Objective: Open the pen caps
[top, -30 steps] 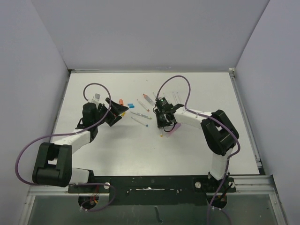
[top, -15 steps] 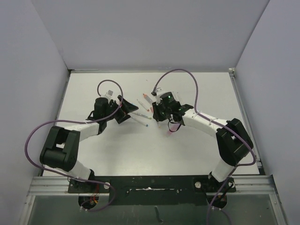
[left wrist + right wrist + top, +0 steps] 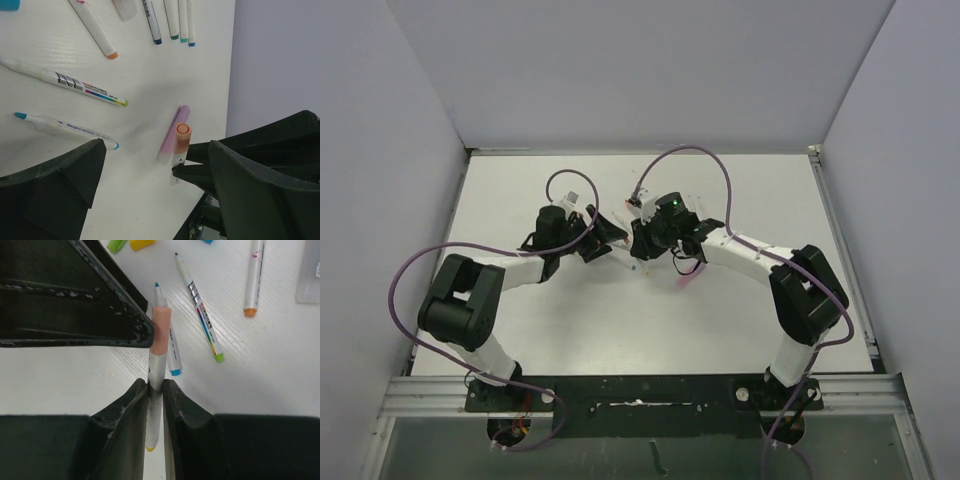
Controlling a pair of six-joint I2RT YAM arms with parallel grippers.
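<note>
The right gripper (image 3: 155,390) is clamped on the barrel of a white pen (image 3: 156,367), which is topped by a peach pen cap (image 3: 161,330). The left gripper (image 3: 155,150) is spread wide, with the peach cap framed between its fingers; one finger (image 3: 100,315) is seen just beside the cap. Farther out, a green-tipped pen (image 3: 200,310) and an orange-tipped pen (image 3: 252,275) are laid on the white table (image 3: 260,370), and a loose green cap (image 3: 116,245) and yellow cap (image 3: 141,244) are seen at its far side.
</note>
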